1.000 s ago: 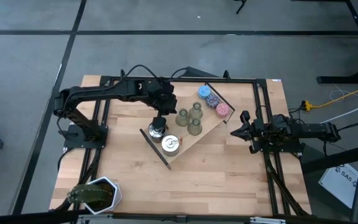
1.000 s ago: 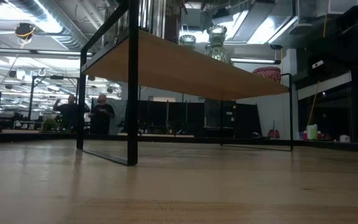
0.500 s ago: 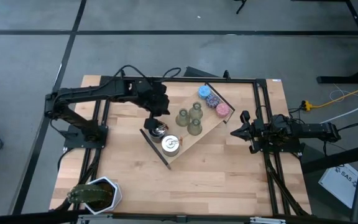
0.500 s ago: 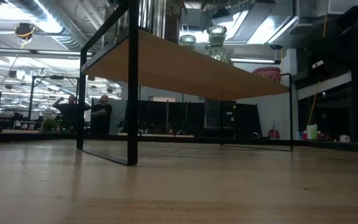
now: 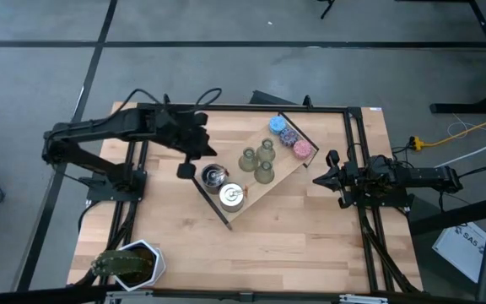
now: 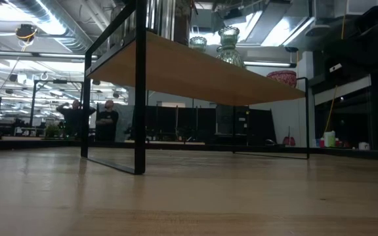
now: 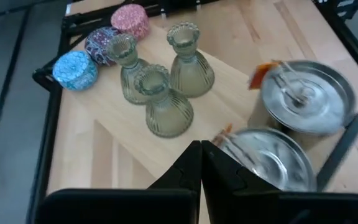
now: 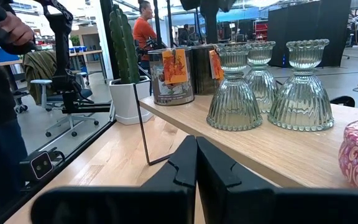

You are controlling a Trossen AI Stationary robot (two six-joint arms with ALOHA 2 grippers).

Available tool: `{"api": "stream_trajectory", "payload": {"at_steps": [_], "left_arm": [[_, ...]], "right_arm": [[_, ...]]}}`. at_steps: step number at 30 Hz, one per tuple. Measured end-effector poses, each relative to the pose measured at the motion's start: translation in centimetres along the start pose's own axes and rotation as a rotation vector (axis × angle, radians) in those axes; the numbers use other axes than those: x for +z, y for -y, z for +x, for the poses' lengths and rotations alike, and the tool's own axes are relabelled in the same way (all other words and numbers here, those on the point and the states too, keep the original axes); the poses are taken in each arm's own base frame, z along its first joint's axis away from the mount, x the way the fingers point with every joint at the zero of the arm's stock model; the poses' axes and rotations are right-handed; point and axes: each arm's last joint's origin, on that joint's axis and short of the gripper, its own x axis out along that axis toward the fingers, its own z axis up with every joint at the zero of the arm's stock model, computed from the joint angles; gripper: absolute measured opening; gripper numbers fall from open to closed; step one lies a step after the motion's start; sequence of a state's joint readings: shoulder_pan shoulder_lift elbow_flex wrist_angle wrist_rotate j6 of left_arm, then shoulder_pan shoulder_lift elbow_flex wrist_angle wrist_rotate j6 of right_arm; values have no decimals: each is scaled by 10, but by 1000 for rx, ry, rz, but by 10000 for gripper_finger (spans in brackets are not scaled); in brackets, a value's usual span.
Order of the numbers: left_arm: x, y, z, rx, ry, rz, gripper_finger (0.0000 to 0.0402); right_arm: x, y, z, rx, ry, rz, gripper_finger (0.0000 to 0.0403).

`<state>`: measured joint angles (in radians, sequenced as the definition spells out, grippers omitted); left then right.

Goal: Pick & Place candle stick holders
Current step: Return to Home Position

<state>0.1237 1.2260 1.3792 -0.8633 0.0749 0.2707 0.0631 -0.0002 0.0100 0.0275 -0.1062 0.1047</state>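
Leftward and back is where the left arm has gone since the earlier frame: its left gripper (image 7: 199,147) was over the near end of the low wooden shelf on a thin black frame (image 5: 256,192) and now hangs just off that end, above the wooden counter (image 5: 310,245). Its fingers are pressed together and carry nothing. The right gripper (image 8: 195,142) has not shifted; it waits at the right side of the counter, facing the shelf, fingers likewise together and empty.

All three pale olive-green, ribbed, bell-shaped candle stick holders (image 5: 260,160) stand upright in a tight cluster at the middle of the shelf board. Two round silver tins (image 5: 224,185) sit at the end nearest the left gripper. The glittery blue, purple and pink pucks (image 5: 289,137) line the far end. A white pot holding a green cactus (image 5: 130,263) stands at the counter's near left corner, well apart.

By my judgement the placing is done and only the retreat remains. The risk lies there: the left fingers are near the closest tin and the frame's corner, so a low or careless sweep could clip either and jolt the light shelf. The holders stand so close that one rocking could topple its neighbours.
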Motion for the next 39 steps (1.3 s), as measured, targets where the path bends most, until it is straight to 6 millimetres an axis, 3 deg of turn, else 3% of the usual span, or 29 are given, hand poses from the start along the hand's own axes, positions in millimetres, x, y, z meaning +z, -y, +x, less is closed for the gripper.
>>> {"api": "stream_trajectory", "payload": {"at_steps": [5, 16, 25, 39], "left_arm": [[-12, 17, -11, -7, 16, 6, 2], [-67, 45, -29, -72, 42, -50, 2], [-96, 52, -51, -65, 108, -72, 2], [-140, 59, -51, -38, 274, -76, 2]], "right_arm": [[0, 0, 0, 0, 0, 0, 10], [0, 0, 0, 0, 0, 0, 10], [0, 0, 0, 0, 0, 0, 10], [0, 0, 0, 0, 0, 0, 10]]}}
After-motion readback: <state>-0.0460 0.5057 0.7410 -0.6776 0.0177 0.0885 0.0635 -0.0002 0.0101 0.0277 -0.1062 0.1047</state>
